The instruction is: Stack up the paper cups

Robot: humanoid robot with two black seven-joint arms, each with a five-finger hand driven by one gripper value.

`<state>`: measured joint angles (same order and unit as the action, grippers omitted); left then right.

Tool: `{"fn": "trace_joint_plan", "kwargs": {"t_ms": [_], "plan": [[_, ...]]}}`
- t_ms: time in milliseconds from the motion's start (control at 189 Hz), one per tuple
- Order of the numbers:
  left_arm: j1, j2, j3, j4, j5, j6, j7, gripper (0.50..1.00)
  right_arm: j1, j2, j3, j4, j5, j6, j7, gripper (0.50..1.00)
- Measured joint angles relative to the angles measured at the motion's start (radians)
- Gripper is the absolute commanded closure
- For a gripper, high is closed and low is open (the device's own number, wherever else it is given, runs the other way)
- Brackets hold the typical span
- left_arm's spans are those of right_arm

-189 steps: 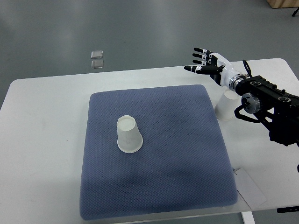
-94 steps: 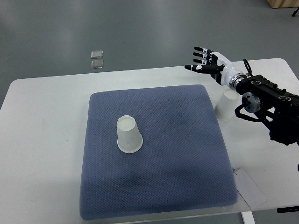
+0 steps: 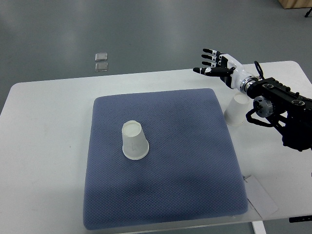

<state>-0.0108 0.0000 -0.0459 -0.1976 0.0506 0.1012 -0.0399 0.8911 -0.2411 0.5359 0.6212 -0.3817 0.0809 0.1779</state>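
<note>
One white paper cup (image 3: 134,141) stands upside down on the blue mat (image 3: 165,161), left of its centre. A second white paper cup (image 3: 236,110) stands upside down on the white table just off the mat's right edge, partly behind my right arm. My right hand (image 3: 214,64) hovers above the table's far edge, up and to the left of that cup, its fingers spread and holding nothing. The left arm does not show.
The white table (image 3: 44,146) carries the mat. A sheet of paper (image 3: 261,197) lies by the mat's near right corner. Two small square plates (image 3: 101,61) lie on the grey floor beyond the table. My black right forearm (image 3: 285,109) lies across the table's right side.
The right hand has stayed still near the cup beside the mat. Both cups stay put.
</note>
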Motion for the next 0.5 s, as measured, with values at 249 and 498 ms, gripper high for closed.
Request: {"fn": "trace_joint_plan", "kwargs": {"t_ms": [249, 498], "plan": [[0.0, 0.0, 0.0, 0.0, 0.0, 0.0, 0.0, 0.5, -0.001, -0.036, 0.0, 0.012, -0.09, 0.01, 0.0, 0.587], [0.0, 0.0, 0.0, 0.0, 0.0, 0.0, 0.0, 0.5, -0.007, -0.167, 0.002, 0.135, -0.274, 0.103, 0.018, 0.587]]}}
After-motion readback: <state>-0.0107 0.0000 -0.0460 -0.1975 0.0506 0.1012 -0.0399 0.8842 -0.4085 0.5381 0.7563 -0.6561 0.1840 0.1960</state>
